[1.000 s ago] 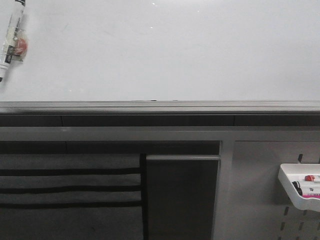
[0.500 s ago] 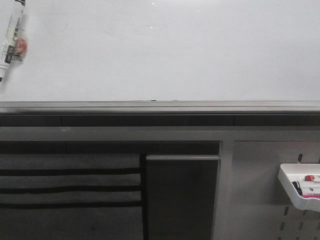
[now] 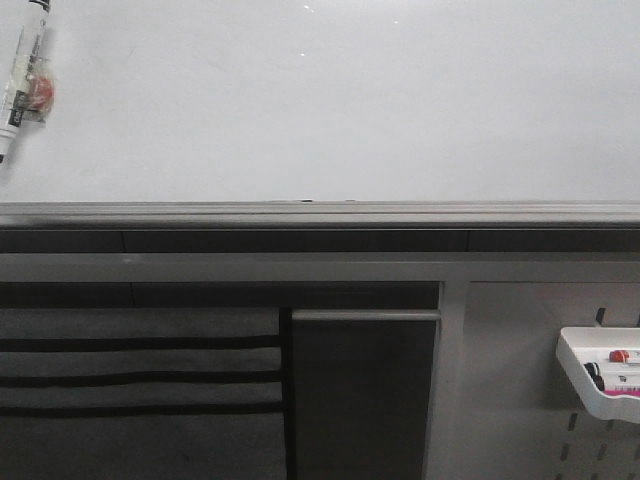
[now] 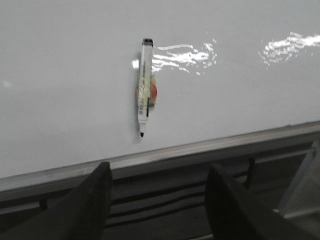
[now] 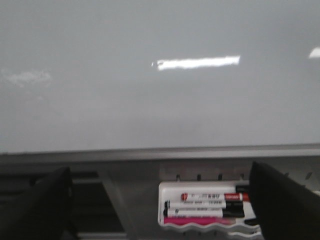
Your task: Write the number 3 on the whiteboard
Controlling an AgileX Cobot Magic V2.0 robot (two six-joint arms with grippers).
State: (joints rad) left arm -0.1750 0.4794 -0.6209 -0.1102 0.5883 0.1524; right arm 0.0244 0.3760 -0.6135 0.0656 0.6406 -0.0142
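The whiteboard [image 3: 330, 100] fills the upper part of the front view, blank, with a grey edge rail along its lower side. No number 3 shows on it. A white marker [image 3: 22, 80] with a black tip clings to the board at the far left; it also shows in the left wrist view [image 4: 145, 86]. My left gripper [image 4: 159, 200] is open and empty, below the board's rail, with the marker above it. My right gripper [image 5: 160, 207] is open and empty, facing the board's [image 5: 160, 75] lower edge and a marker tray. Neither gripper shows in the front view.
A white tray [image 3: 580, 375] hangs on the grey pegboard panel [image 3: 520, 400] at the lower right and holds markers [image 5: 210, 196] with red and black caps and a pink strip. A dark panel [image 3: 365, 400] and black-striped grey fabric [image 3: 140, 390] lie below the rail.
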